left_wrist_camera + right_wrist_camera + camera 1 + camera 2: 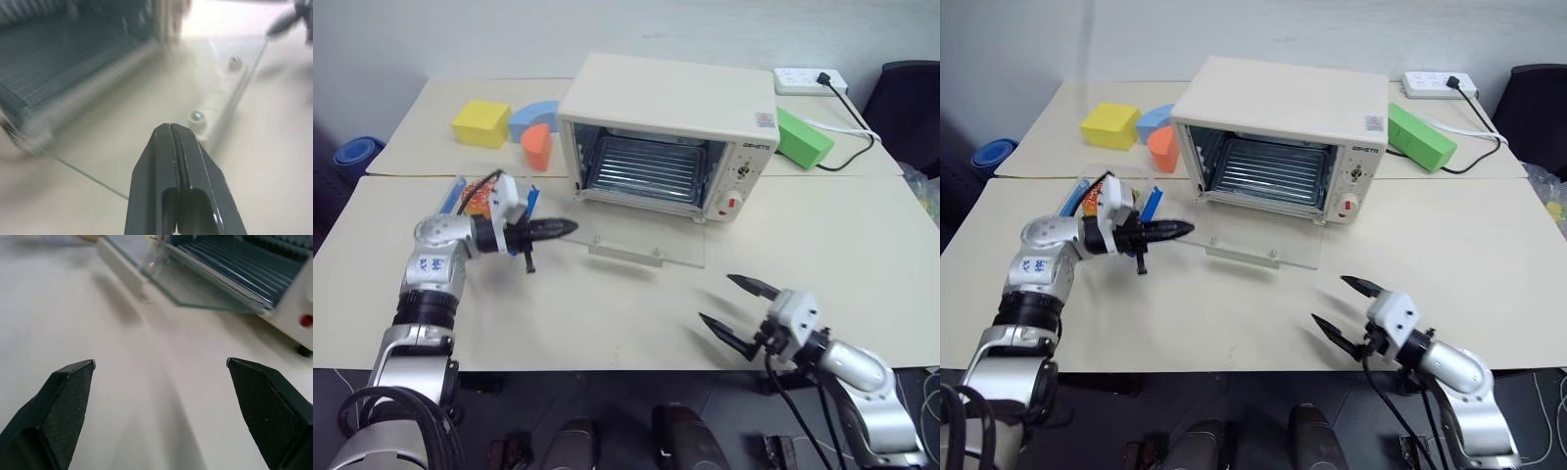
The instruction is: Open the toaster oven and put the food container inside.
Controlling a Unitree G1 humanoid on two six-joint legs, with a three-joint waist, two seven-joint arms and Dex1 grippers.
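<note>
Toaster oven point(671, 122) at the table's point(607, 323) centre, glass door point(641, 240) lowered. Left gripper point(570, 227), fingers pressed together and empty, beside the door's edge. Food container point(1087, 199) behind the left wrist. Right gripper point(736, 304) spread wide, empty, near the front edge.

The toaster oven point(666, 137) stands open, its glass door point(641, 233) folded down over the table point(607, 313) and covering the approach to the mouth. The wire rack point(646, 166) lies bare. The left gripper point(563, 228) (fingers pressed together) hangs at the door's left edge. Bare tabletop separates the door from the right gripper point(736, 308).
</note>
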